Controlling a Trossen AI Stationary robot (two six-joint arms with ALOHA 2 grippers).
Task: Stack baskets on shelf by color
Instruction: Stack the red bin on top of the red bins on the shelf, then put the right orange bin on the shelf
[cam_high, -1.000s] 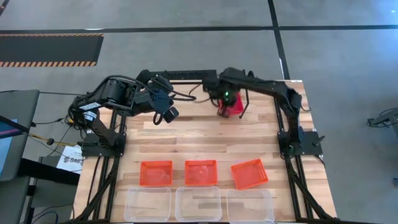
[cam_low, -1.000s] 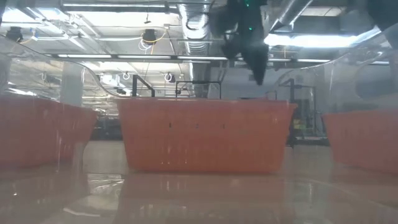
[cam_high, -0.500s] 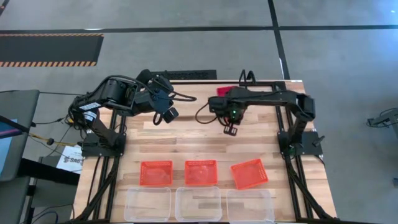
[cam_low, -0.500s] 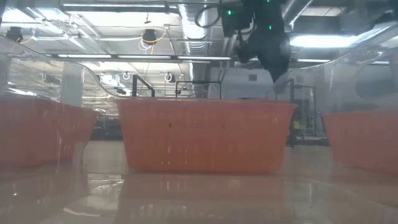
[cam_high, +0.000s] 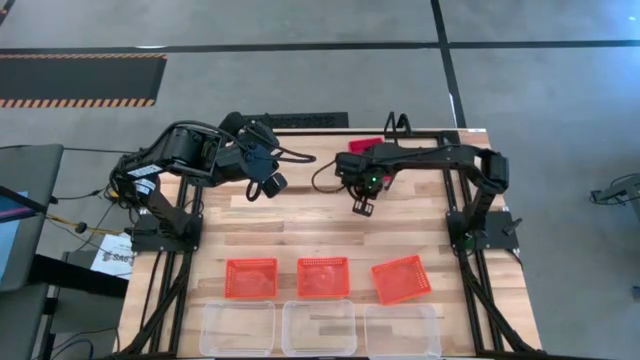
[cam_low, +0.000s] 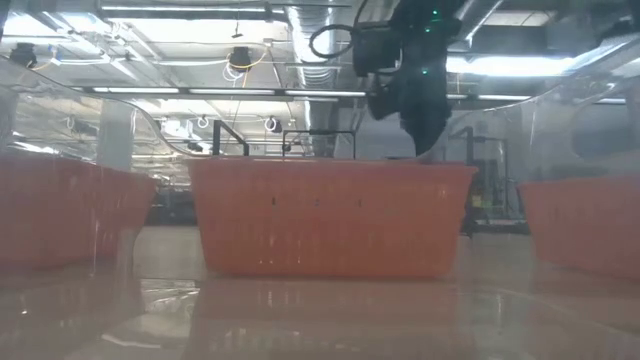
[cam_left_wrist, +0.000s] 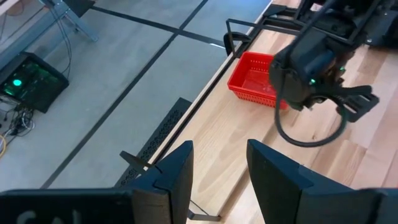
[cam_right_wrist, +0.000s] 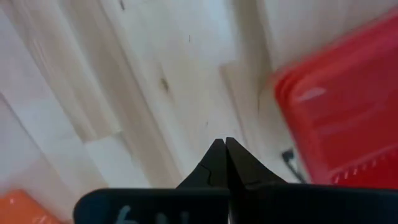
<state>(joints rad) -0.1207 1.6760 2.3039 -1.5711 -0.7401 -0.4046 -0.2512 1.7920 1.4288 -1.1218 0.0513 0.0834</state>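
One red basket (cam_right_wrist: 348, 118) beside closed jaws.

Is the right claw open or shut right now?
Shut and empty: in the right wrist view the right claw has its two fingertips pressed together over bare table.

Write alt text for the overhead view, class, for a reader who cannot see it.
Both dark robot arms hang over the far half of a wooden table; the right gripper, fingers shut and empty, is near a red plastic basket at the far edge. Three orange mesh baskets sit in a row behind three clear bins.
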